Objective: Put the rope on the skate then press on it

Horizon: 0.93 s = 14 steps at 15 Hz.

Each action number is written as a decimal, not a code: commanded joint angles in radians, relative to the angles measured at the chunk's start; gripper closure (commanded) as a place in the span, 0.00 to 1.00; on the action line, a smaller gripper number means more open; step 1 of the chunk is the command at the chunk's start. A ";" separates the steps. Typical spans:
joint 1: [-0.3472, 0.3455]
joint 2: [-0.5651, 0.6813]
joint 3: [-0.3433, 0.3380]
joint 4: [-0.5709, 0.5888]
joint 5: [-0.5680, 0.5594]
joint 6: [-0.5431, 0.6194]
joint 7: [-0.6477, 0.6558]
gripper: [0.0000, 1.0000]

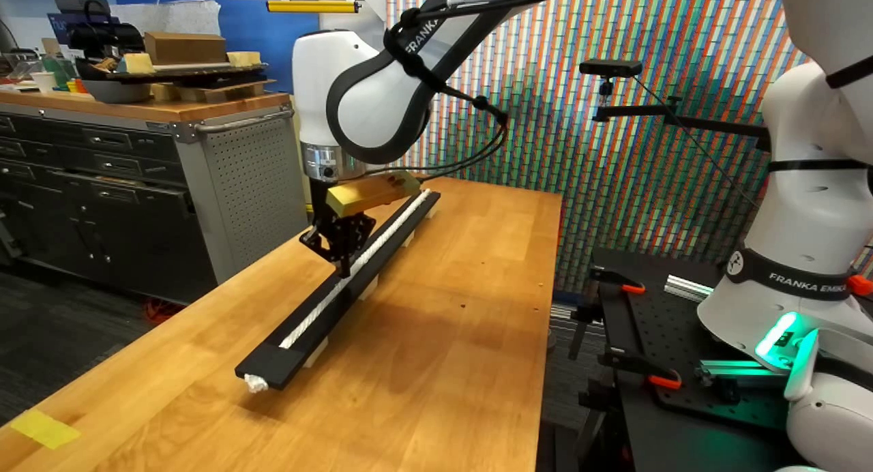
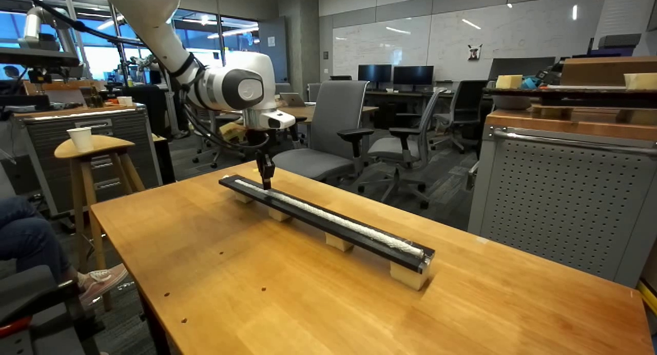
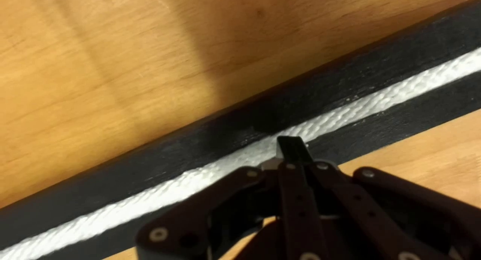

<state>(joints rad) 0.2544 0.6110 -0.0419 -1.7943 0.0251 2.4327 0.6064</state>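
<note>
- "FRANKA EMIKA" reads plainly on the black band (image 1: 810, 284) round the base of the arm (image 1: 382, 110); the name runs again along an upper link, partly crossed by a cable (image 1: 481, 103).
- Marks on the whiteboard (image 2: 462, 44) are too faint to read; the sheet (image 2: 271, 41) on a door (image 2: 277, 62) is too small.
- The gripper (image 3: 291, 149) is clenched, its fingertips together, pointing down at the rope (image 3: 127, 210) and covering a little of it in the wrist view; touching or just above, I cannot tell.
- The rope lies lengthwise in the groove of the skate (image 1: 273, 364), which is raised on wooden blocks (image 2: 409, 276) above the counter (image 1: 464, 376); both exterior views show this.
- In an exterior view a white tuft (image 1: 256, 383) shows at the skate's end, past a plain black stretch; whether it joins the rope is hidden.
- The rope's braid is clearest in the wrist view, where both ends of the skate run out of frame.
- Only an exterior view takes in the grey chairs (image 2: 336, 114) and a person's leg (image 2: 31, 239), cut off at the edge.
</note>
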 commanded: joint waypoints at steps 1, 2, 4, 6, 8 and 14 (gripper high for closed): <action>-0.014 -0.018 0.004 -0.016 0.004 0.011 -0.017 1.00; -0.016 -0.012 0.003 -0.010 0.004 0.008 -0.016 1.00; -0.020 0.000 0.001 -0.003 0.003 0.009 -0.015 1.00; -0.028 0.020 0.002 0.013 0.006 0.001 -0.021 1.00; -0.040 0.053 0.004 0.034 0.012 -0.013 -0.030 1.00; -0.049 0.076 0.006 0.058 0.015 -0.039 -0.038 1.00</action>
<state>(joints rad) 0.2267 0.6505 -0.0408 -1.7616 0.0252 2.4067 0.6014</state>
